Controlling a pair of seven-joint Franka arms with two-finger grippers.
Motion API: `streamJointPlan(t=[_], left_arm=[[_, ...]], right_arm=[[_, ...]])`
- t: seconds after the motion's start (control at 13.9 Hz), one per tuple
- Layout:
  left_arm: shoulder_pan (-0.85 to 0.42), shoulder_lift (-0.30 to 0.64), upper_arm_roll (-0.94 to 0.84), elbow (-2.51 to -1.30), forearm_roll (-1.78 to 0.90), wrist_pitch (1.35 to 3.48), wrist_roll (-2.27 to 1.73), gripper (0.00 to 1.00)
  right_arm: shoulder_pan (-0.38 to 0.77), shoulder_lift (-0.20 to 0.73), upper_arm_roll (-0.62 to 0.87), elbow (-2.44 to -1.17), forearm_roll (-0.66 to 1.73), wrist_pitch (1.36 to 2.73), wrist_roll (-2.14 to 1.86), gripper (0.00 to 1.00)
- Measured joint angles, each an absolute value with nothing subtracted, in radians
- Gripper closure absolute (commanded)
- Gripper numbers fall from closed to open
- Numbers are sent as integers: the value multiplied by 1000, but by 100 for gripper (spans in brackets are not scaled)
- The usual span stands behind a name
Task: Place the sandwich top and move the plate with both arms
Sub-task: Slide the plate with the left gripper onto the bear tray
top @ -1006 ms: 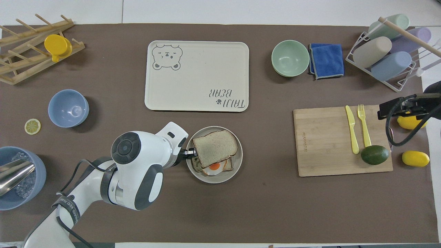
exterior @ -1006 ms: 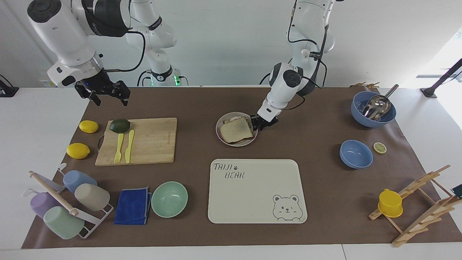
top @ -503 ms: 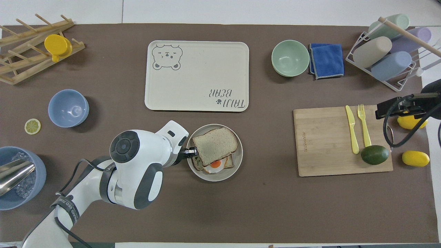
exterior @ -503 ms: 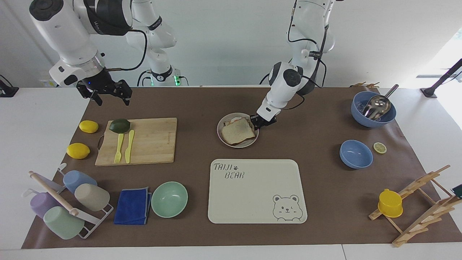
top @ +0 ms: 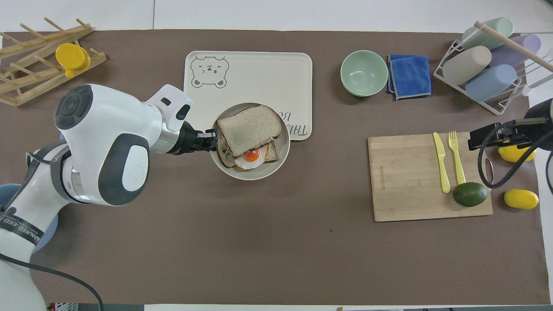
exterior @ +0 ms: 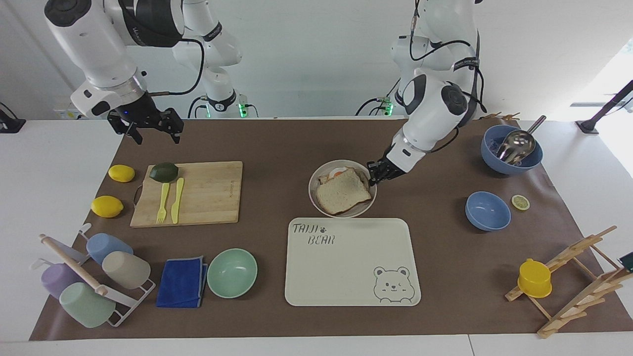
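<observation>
Brown mat [exterior: 277, 138] covers my white table, pale wall above | left gripper [exterior: 377, 173] clamps plate [exterior: 316, 195] rim, seemingly lifted mid-table by tray [exterior: 346, 267] | sandwich top [exterior: 343, 191] rests on plate | right gripper [exterior: 146, 123] waits spread over mat's corner.

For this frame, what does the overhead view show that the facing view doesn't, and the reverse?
Only the overhead view shows the fried egg's orange yolk plainly, under the sandwich top, and the plate's rim overlapping the tray's edge. Only the facing view shows the right gripper whole and open, up near the avocado, and a metal scoop in a blue bowl. Both show the left gripper shut on the plate's rim.
</observation>
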State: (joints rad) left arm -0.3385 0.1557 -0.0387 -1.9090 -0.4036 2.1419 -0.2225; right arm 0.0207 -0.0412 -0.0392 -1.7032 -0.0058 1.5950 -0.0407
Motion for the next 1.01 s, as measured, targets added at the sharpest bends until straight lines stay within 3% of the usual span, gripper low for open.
streamJointPlan(t=[0.5,1.01], left_arm=[[-259,593,-37,-1504,-405,2146,-33,100],[-262,629,-51,-1487,-405,2220,39,100]], right_arm=[[20,-43,-39,-1703,-6,1595,-51,0],[20,-44,-30,-1703,-7,1582,-56,0]])
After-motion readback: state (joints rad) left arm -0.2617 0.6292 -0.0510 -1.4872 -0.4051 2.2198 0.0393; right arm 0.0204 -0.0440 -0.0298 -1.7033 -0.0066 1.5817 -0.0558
